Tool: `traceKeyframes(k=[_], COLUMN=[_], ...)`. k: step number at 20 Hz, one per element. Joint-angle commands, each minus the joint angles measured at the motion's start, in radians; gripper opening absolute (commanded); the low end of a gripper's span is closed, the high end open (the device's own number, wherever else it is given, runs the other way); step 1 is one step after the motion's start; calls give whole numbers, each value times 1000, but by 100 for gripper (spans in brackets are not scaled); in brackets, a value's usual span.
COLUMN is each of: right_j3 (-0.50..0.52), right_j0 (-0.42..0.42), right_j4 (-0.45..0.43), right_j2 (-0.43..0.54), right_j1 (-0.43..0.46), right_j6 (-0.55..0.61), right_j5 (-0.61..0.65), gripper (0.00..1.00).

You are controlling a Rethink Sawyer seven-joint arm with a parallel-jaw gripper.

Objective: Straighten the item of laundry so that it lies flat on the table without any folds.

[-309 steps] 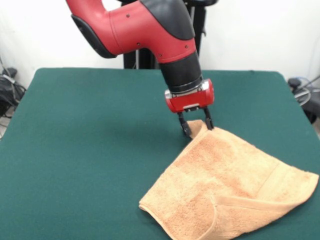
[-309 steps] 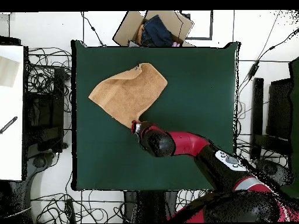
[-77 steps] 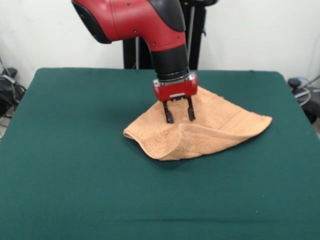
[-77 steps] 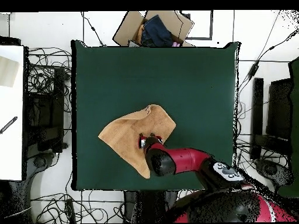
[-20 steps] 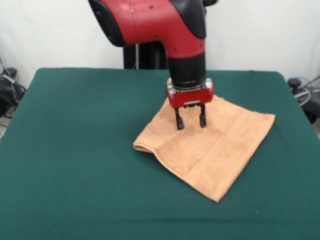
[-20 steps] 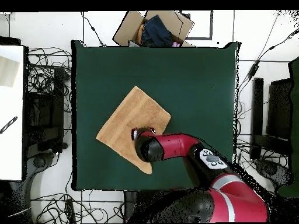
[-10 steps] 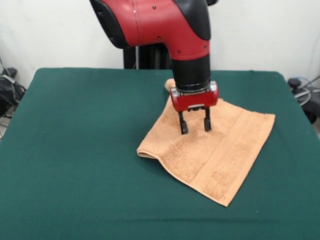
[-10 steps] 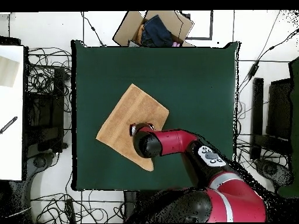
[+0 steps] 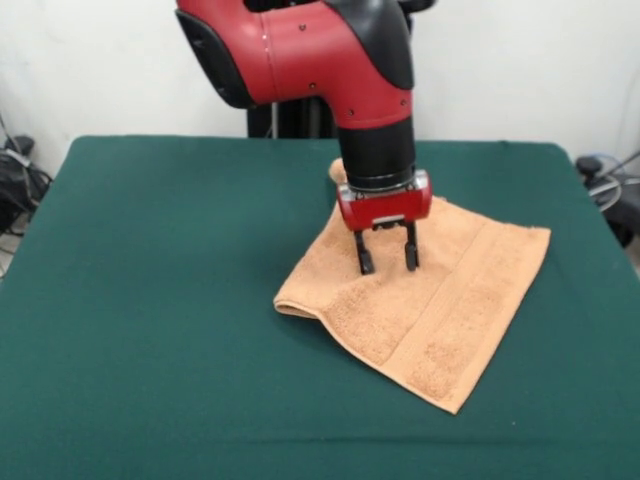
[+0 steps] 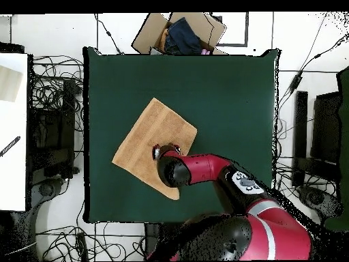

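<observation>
- The green table [image 9: 150, 300] is seen under everything.
- The orange towel [image 9: 440, 310] is spread out near the table's middle, with its left edge curled under.
- The gripper [image 9: 384, 262] is held over the towel, its jaws spread apart and empty.
</observation>
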Motion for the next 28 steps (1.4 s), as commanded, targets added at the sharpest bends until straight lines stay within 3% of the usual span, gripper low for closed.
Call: traceKeyframes(k=[1, 12, 21, 28], right_j3=[-45, 28, 135, 145], right_j0=[66, 123, 114, 116], right_j4=[-59, 13, 155, 207], right_j2=[-101, -125, -20, 6], right_j1=[107, 8, -305, -404], right_j6=[112, 138, 101, 74], right_j5=[-119, -99, 238, 375], gripper=[100, 100, 100, 100])
